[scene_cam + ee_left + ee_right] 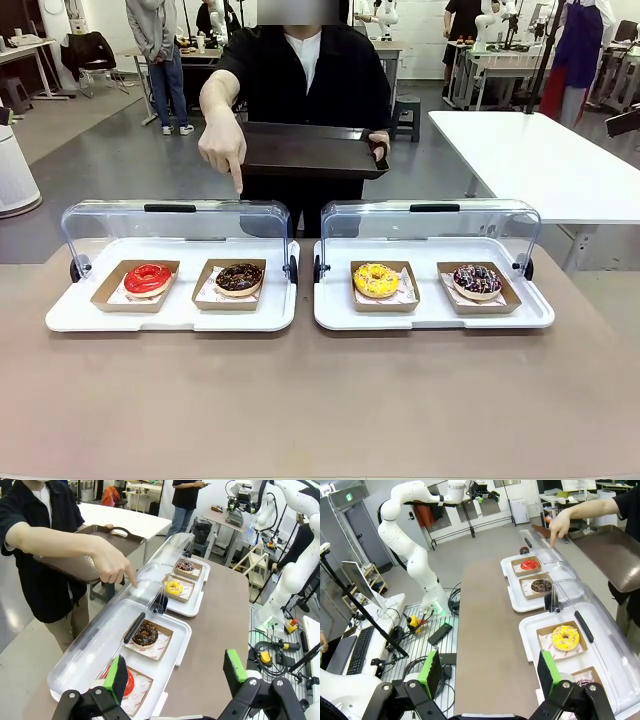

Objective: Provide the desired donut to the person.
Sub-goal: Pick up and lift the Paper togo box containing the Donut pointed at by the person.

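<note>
The front camera sits at the table's [320,410] near edge, facing the person [310,80] across it. Each wrist camera looks down from above its own end, and both take in the lidded trays [60,318].

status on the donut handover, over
Jaws open on left gripper and right gripper, nothing held. The person's hand points at chocolate donut, untouched in tray. Its clear lid raised behind it, near side open.

A bystander [155,40] stands close to a white table [540,150].
</note>
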`<control>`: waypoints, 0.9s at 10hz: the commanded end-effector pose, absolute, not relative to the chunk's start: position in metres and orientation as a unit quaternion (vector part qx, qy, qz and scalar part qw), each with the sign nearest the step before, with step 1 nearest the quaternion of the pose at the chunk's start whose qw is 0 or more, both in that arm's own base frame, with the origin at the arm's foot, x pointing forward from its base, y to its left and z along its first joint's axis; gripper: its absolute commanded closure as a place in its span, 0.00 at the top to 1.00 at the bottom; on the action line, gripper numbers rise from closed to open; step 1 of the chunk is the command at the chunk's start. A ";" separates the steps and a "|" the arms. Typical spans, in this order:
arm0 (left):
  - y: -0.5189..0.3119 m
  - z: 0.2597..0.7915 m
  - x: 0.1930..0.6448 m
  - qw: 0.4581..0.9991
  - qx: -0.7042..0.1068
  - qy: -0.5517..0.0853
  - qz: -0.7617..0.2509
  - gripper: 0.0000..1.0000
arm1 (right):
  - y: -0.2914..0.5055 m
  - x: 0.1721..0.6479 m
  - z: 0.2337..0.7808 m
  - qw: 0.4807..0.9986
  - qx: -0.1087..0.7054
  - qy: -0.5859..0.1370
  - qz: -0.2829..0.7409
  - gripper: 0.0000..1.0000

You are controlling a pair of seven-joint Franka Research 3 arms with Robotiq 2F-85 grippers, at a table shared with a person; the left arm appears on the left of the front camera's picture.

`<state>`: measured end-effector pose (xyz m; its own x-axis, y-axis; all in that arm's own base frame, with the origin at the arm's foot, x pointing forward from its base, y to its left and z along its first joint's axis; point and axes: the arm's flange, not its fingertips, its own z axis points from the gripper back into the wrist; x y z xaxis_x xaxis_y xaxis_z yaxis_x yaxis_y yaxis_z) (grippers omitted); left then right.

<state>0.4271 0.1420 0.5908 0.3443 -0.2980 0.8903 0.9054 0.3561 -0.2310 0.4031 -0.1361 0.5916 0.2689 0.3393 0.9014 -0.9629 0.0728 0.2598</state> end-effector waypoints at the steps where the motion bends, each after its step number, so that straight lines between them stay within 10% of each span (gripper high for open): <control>1: 0.142 0.591 0.427 0.722 -0.386 -0.395 -0.416 1.00 | -0.137 0.402 0.593 0.646 0.463 -0.338 0.503 1.00; 9: 0.142 0.591 0.427 0.722 -0.386 -0.395 -0.416 1.00 | -0.137 0.402 0.593 0.646 0.463 -0.338 0.503 1.00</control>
